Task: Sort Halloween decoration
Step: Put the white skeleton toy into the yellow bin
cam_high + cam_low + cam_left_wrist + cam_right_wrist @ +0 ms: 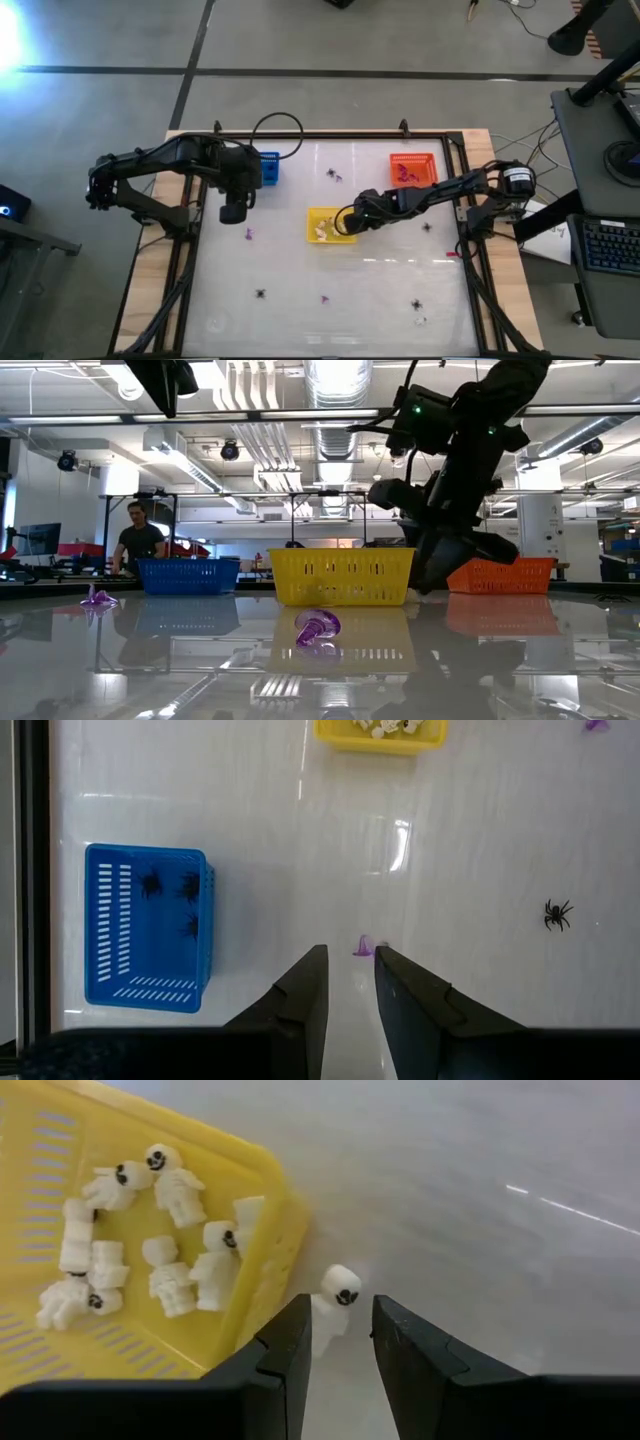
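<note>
Risk: white skeleton trinket (338,1292) between fingers of right claw (338,1345), jaws slightly apart, just outside yellow basket (262,1270) wall | may drop onto tabletop (400,290), missing basket | left claw (350,988) apart, empty, above purple trinket (363,947)

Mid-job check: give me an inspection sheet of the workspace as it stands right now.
Surface: glossy white table.
Job's things: white skeletons in yellow basket; spiders in blue basket; purple pieces in orange basket; loose spiders and purple trinkets scattered.
Clutter: nothing seen.
Grippers: right gripper slightly open around a white skeleton outside the yellow basket's wall; left gripper slightly open above a purple trinket.
Cables: black loop at table's far edge.
Surroundings: person behind.
</note>
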Available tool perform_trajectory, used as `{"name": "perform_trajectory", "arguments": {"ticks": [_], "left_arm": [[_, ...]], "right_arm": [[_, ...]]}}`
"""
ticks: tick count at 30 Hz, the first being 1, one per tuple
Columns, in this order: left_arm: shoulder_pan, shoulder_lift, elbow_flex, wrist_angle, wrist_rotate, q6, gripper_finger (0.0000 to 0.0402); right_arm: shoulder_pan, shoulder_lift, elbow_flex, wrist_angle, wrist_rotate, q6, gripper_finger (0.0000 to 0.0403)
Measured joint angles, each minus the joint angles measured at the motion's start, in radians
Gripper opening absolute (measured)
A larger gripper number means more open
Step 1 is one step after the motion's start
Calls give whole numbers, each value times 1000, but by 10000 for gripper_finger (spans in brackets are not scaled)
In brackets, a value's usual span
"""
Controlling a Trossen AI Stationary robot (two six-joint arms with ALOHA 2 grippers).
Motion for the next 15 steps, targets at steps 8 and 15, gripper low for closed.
{"name": "perform_trajectory", "arguments": {"ticks": [8,15], "left_arm": [[0,0,0,0,0,0,68],[0,0,0,2,0,13,68]], "right_arm": [[-2,1,-16,16,7,31,100],[-4,2,-34,46,17,61,100]]}}
